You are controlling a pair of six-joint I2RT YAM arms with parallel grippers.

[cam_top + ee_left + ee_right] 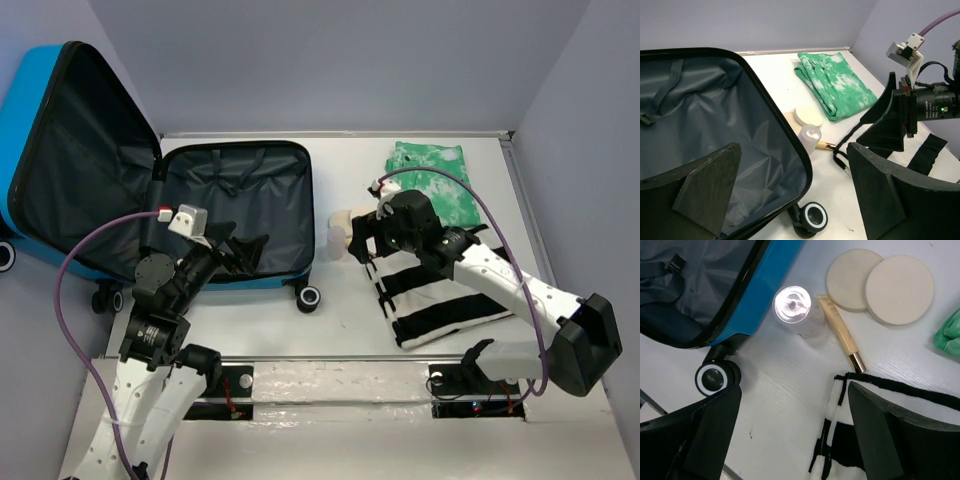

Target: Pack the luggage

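Nothing is packed yet: the luggage lies open, its lining bare, at the left of the table. The left end effector hovers over it, fingers apart. The right end effector, likewise spread, hangs by the striped garment, the clear bottle beside the luggage probably the next thing to pinch.

Glossy plastic luggage with matt fabric lining

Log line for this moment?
luggage open, no clothes inside | left gripper open over its rim | right gripper open over striped garment edge | green garment on table
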